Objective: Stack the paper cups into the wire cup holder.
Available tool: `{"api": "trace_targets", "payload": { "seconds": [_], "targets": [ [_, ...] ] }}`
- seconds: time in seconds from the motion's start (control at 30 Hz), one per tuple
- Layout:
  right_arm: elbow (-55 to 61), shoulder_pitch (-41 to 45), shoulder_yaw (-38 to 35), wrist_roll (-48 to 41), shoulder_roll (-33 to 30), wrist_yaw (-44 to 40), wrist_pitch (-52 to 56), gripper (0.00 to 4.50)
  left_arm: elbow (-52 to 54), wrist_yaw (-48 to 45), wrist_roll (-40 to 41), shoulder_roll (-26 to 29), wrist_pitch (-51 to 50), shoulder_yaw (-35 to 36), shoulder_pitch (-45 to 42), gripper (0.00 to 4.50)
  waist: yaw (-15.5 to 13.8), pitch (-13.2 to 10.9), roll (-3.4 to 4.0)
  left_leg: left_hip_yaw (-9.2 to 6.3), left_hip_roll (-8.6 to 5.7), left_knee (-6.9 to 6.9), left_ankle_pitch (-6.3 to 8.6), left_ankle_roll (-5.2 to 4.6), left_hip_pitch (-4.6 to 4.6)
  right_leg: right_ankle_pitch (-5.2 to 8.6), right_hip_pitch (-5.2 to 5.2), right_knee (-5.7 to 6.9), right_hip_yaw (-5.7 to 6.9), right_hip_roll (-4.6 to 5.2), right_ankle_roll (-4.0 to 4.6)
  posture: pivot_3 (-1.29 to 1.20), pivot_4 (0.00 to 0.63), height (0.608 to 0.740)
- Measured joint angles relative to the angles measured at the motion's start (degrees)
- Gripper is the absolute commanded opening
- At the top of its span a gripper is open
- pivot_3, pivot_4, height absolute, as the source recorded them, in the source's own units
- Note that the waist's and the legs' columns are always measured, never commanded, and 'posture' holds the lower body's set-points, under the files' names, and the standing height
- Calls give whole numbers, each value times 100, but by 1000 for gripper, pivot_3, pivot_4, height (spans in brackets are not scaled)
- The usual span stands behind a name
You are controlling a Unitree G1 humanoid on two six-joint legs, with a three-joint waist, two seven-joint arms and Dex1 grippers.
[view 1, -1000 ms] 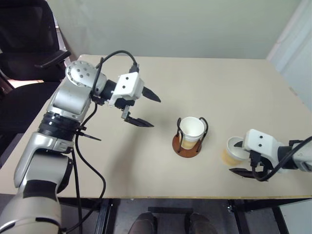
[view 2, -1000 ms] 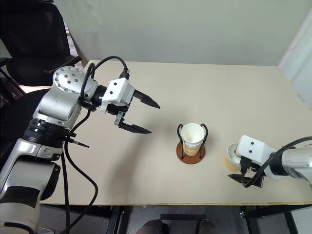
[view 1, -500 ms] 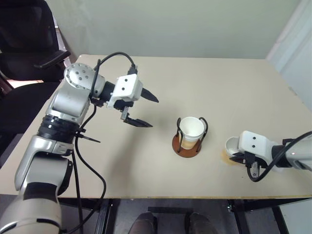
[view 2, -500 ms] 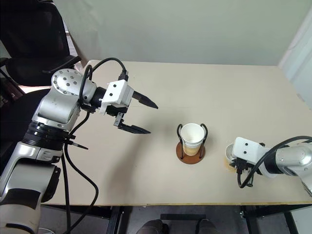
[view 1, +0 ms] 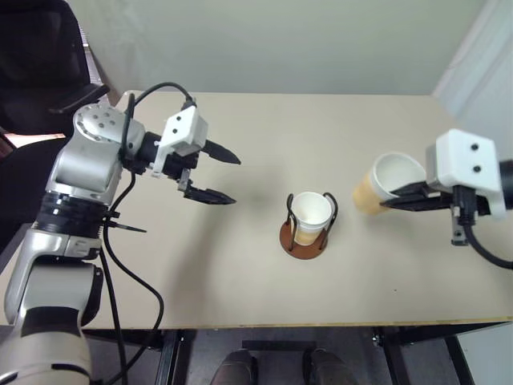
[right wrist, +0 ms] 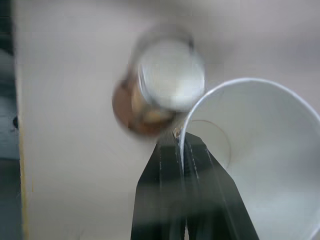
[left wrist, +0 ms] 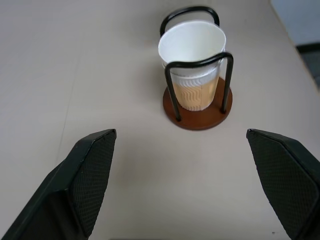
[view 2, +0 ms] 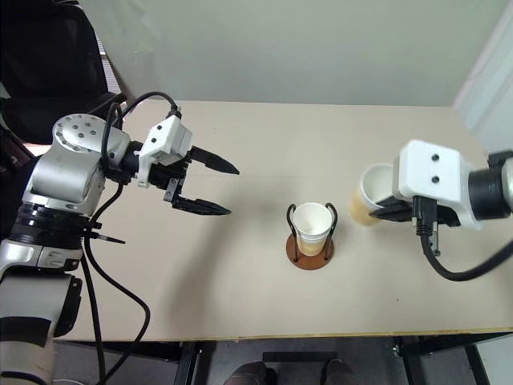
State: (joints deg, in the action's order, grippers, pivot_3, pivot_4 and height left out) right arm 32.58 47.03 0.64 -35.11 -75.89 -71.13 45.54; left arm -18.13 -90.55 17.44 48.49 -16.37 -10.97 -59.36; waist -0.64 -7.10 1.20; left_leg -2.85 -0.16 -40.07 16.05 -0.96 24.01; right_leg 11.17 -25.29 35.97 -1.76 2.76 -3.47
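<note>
The right gripper (view 1: 401,202), its two black fingers clenched on the rim wall of a tan-yellow tapered paper cup with a white inside (view 1: 383,183), holds that cup off the beige tabletop (view 1: 240,273), to the right of the wire cup holder (view 1: 307,228), a round reddish-brown disc base with two thin black upright wire loops. The holder stands near the middle of the table and already carries nested paper cups (view 2: 311,227), standing upright with the mouth up. The held cup is tilted, its mouth turned up and toward the camera and its tan bottom angled toward the holder, so its long axis is not yet in line with the upright stack. The coming move seems to turn on this: the cup must travel leftward across the gap, be righted, and come down between the loops. The right arm is the nearer one and has the cup; the left gripper (view 1: 216,175) hovers with its fingers spread wide and nothing between them, well to the left of the holder. The left wrist view shows the stacked cups' rippled tan wall (left wrist: 194,95) between the wire loops. The right wrist view shows one finger inside and one outside the held cup's rim (right wrist: 252,150), with the holder (right wrist: 160,95) beyond it.
</note>
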Motion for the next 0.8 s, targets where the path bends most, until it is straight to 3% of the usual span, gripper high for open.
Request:
{"api": "trace_targets", "payload": {
  "seconds": [0.2,0.4,0.67,0.8],
  "targets": [
    [-365,1342,1428,536,1120,-371,-40,34,65,4,10,32,-14,22,114,4500,14,0,0,-11,0,-2,-4,1,4,0,-9,5,5,2,3,0,150,740],
    [-909,1505,2054,1281,1538,-640,-467,34,258,20,9,46,-50,28,204,4500,11,0,0,-9,-5,3,-4,2,7,3,-11,-1,8,12,7,0,150,740],
    [-1237,1362,2294,1920,1723,-1056,-986,34,399,72,6,57,-128,76,234,4500,20,0,0,-8,-4,4,-5,4,6,5,-11,4,8,12,12,0,150,740],
    [-1258,1357,2333,2080,2048,-1053,-985,974,423,96,-16,49,-128,77,236,4500,31,0,0,-9,-3,3,-7,6,4,4,-11,7,8,12,16,0,150,740]
  ]
}}
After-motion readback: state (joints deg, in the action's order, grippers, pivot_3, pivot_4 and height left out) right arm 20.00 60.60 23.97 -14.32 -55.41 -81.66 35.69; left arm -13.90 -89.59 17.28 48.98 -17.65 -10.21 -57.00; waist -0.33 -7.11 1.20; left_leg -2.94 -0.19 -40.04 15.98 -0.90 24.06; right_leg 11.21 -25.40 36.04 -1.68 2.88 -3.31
